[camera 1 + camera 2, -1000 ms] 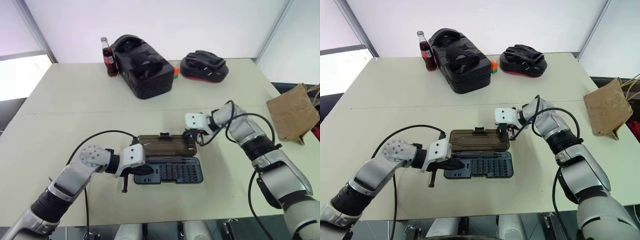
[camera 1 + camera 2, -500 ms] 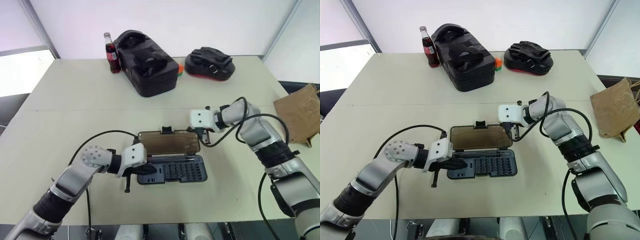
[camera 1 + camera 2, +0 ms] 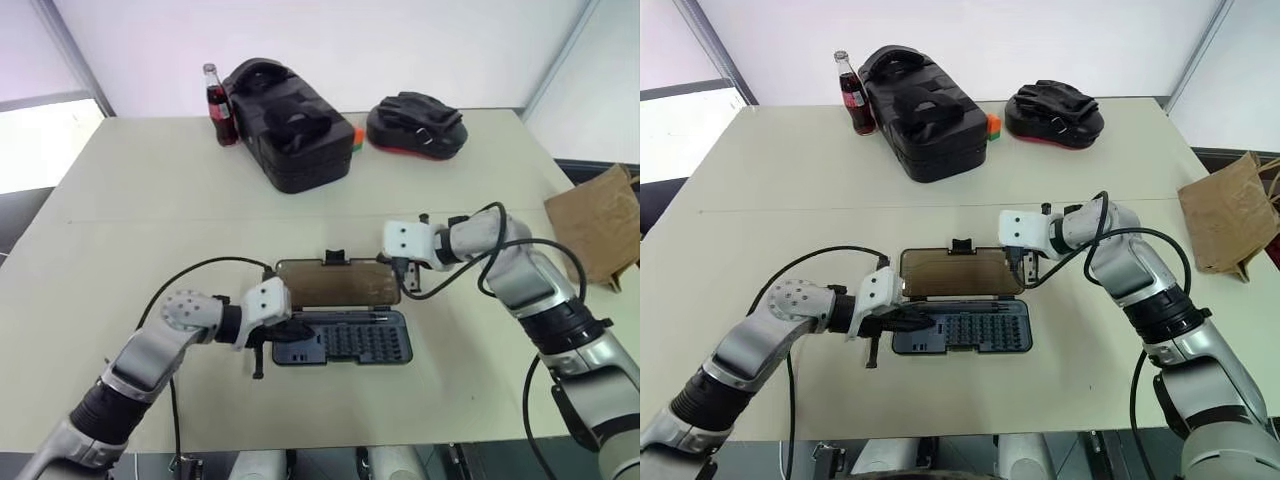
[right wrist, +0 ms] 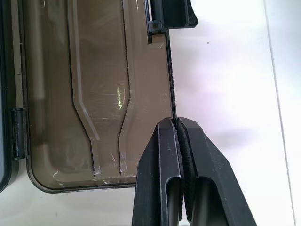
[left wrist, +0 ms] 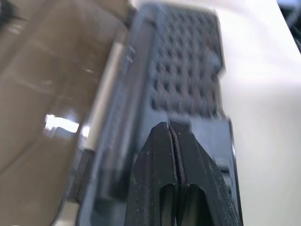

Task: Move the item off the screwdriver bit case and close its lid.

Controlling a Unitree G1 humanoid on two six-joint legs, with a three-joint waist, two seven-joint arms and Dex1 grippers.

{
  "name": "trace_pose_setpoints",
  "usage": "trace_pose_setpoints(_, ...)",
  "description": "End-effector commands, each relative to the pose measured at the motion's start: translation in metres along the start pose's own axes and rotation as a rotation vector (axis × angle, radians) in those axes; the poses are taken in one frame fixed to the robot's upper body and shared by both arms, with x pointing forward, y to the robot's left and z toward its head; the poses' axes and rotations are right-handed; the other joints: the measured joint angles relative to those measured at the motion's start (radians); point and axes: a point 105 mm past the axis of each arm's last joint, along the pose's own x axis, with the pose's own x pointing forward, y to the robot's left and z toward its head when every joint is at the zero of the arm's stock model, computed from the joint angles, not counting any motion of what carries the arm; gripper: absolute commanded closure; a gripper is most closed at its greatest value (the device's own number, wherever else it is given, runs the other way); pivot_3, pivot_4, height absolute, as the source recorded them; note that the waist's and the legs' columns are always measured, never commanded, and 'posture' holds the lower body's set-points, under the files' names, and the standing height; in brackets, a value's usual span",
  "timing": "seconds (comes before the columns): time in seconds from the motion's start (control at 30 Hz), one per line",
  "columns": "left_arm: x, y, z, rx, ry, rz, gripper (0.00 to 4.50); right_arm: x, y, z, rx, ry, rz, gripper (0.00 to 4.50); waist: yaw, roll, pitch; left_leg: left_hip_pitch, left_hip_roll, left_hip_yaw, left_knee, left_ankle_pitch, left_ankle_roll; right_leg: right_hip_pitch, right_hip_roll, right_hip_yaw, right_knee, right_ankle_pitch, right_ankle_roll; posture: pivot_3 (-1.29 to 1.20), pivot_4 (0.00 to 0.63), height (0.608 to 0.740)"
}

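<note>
The screwdriver bit case lies open near the table's front. Its dark base (image 3: pixel 345 338) holds rows of bits, and its brown see-through lid (image 3: pixel 335 283) lies flat behind it. My left gripper (image 3: pixel 290 333) is shut with nothing in it, its tips (image 5: pixel 170 128) over the base's left end. My right gripper (image 3: pixel 402 274) is shut too. Its fingertips (image 4: pixel 177 123) rest against the lid's rim (image 4: pixel 169 75) on the side away from the hinge. Whether they pinch that rim is unclear.
At the back of the table (image 3: pixel 150 210) stand a cola bottle (image 3: pixel 216 92), a black hard case (image 3: pixel 290 125) and a black and red pouch (image 3: pixel 415 125). A brown paper bag (image 3: pixel 598 225) sits at the right edge. Black cables loop from both wrists.
The whole picture has shifted a little with the camera. Both grippers stay at the case, and the lid still lies flat behind the base.
</note>
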Motion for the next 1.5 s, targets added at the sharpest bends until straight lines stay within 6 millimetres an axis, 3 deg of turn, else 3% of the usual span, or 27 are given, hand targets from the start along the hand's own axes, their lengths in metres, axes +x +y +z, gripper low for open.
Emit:
trace_pose_setpoints(0.03, -0.009, 0.005, 0.026, -0.061, -0.12, 0.015, 4.5, -0.011, -0.011, 0.006, -0.028, -0.017, -0.071, 4.48, -0.001, 0.0, 0.0, -0.001, 0.0, 0.0, 0.0, 0.0, 0.0, -0.001, 0.0, 0.0, 0.0, 0.001, 0.001, 0.0, 0.15, 0.74)
trace_pose_setpoints(0.33, -0.021, 0.008, 0.056, -0.238, -0.29, 0.008, 4.5, -0.012, -0.011, 0.003, -0.051, -0.005, -0.075, 4.48, 0.0, 0.0, 0.0, -0.003, 0.0, 0.0, 0.0, 0.0, -0.001, -0.003, 0.0, -0.001, 0.001, 0.002, 0.003, 0.0, 0.15, 0.74)
trace_pose_setpoints(0.4, -0.029, 0.024, 0.062, -0.278, -0.345, 0.076, 4.5, -0.013, -0.011, 0.004, -0.06, -0.004, -0.082, 4.48, 0.0, 0.0, 0.0, -0.003, 0.0, -0.001, 0.0, 0.0, -0.001, -0.003, 0.0, -0.001, 0.001, 0.002, 0.003, 0.0, 0.15, 0.74)
trace_pose_setpoints(0.53, -0.059, 0.087, 0.061, -0.387, -0.477, 0.373, 4.5, -0.015, -0.013, 0.006, -0.077, -0.006, -0.095, 4.48, 0.001, 0.0, 0.0, -0.003, 0.0, -0.001, 0.001, 0.001, -0.002, -0.003, 0.0, -0.001, 0.001, 0.002, 0.003, 0.0, 0.15, 0.74)
trace_pose_setpoints(0.63, -0.074, 0.119, 0.043, -0.469, -0.492, 0.527, 4.5, -0.016, -0.012, 0.007, -0.082, -0.008, -0.098, 4.48, -0.001, 0.0, 0.0, -0.003, -0.003, -0.001, 0.0, 0.001, -0.003, -0.003, 0.0, -0.002, 0.001, 0.002, 0.004, 0.0, 0.15, 0.74)
trace_pose_setpoints(0.73, -0.074, 0.136, 0.014, -0.488, -0.402, 0.604, 4.5, -0.015, -0.011, 0.008, -0.088, -0.01, -0.098, 4.48, 0.0, 0.0, 0.0, -0.003, -0.004, -0.001, 0.0, 0.002, -0.003, -0.004, 0.001, -0.002, 0.001, 0.002, 0.004, 0.0, 0.15, 0.74)
trace_pose_setpoints(0.83, -0.065, 0.138, -0.004, -0.487, -0.326, 0.583, 4.5, -0.015, -0.011, 0.009, -0.089, -0.012, -0.104, 4.48, 0.001, -0.001, 0.0, -0.006, -0.004, -0.001, 0.0, 0.005, -0.008, -0.006, 0.0, -0.002, 0.0, 0.002, 0.004, 0.0, 0.15, 0.74)
trace_pose_setpoints(1.03, -0.032, 0.115, -0.019, -0.458, -0.183, 0.354, 4.5, -0.016, -0.011, 0.011, -0.085, -0.013, -0.114, 4.48, 0.002, -0.001, 0.0, -0.011, -0.005, -0.001, 0.001, 0.006, -0.01, -0.009, 0.0, -0.002, 0.0, 0.002, 0.004, 0.0, 0.15, 0.74)
trace_pose_setpoints(1.23, -0.01, 0.102, -0.022, -0.373, -0.101, 0.194, 4.5, -0.015, -0.011, 0.011, -0.075, -0.012, -0.12, 4.48, 0.001, -0.001, 0.0, -0.011, -0.005, -0.001, 0.001, 0.005, -0.008, -0.009, 0.0, -0.002, 0.001, 0.002, 0.004, 0.0, 0.15, 0.74)
trace_pose_setpoints(1.4, -0.003, 0.109, -0.022, -0.353, -0.097, 0.197, 4.5, -0.015, -0.01, 0.012, -0.052, -0.005, -0.124, 4.48, 0.004, -0.001, 0.0, -0.011, -0.005, -0.002, 0.002, 0.003, -0.005, -0.009, 0.0, -0.003, 0.002, 0.002, 0.004, 0.0, 0.15, 0.74)
trace_pose_setpoints(1.5, -0.003, 0.111, -0.022, -0.346, -0.092, 0.202, 4.5, -0.017, -0.01, 0.012, -0.019, 0.004, -0.13, 3.6, 0.004, -0.001, 0.0, -0.011, -0.005, -0.002, 0.002, 0.003, -0.005, -0.009, 0.0, -0.003, 0.002, 0.003, 0.004, 0.0, 0.15, 0.74)
